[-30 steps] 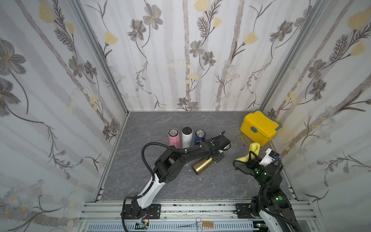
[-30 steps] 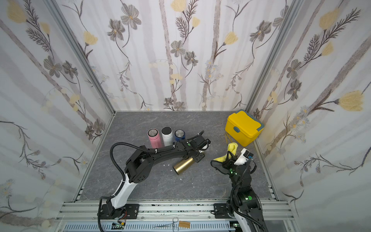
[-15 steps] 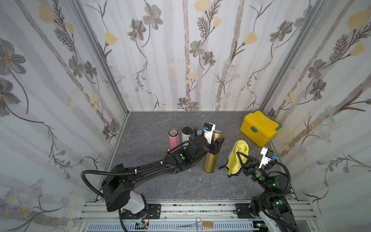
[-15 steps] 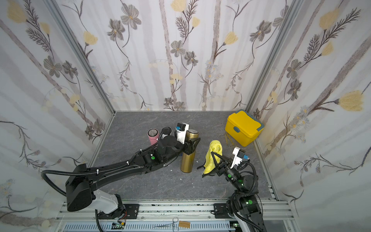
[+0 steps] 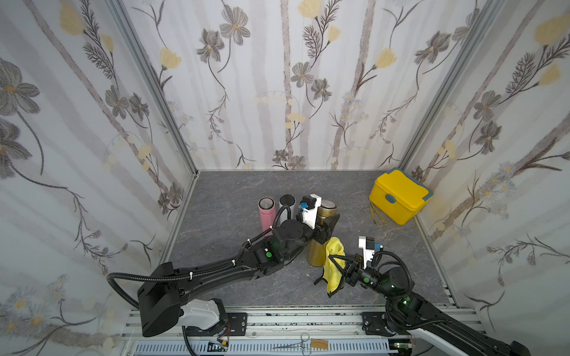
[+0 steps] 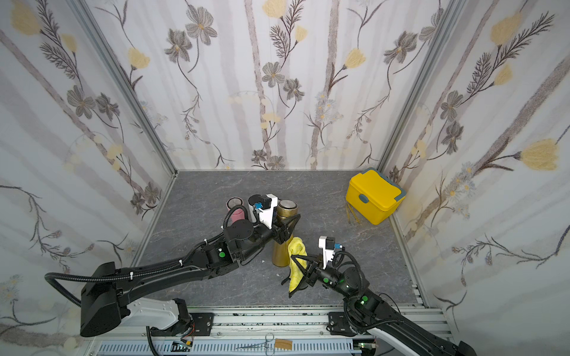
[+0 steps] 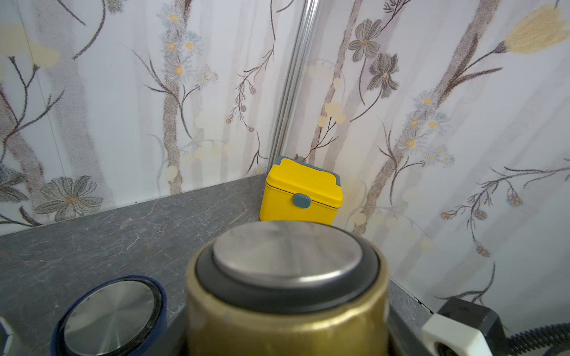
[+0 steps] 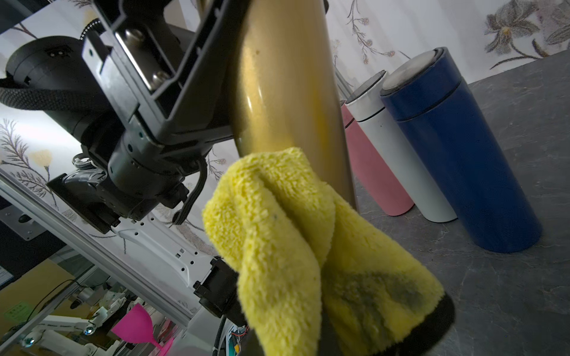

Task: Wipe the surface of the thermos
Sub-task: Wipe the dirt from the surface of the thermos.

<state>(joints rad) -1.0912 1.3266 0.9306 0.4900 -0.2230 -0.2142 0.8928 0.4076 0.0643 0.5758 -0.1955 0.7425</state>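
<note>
In both top views the left gripper [image 5: 327,227] clamps the gold thermos [image 5: 317,249] upright above the table [image 5: 234,191], steadying it, while the right gripper [image 5: 337,264] pinches a yellow cloth [image 5: 334,251] against its side. The left wrist view shows the thermos lid [image 7: 287,251]. In the right wrist view, cloth meets thermos.

Thermos [image 5: 320,237] is held above mid-table, cloth [image 5: 333,265] touching its front; three flasks [image 5: 267,212] beside it; box [image 5: 399,197] in the far-right corner.
</note>
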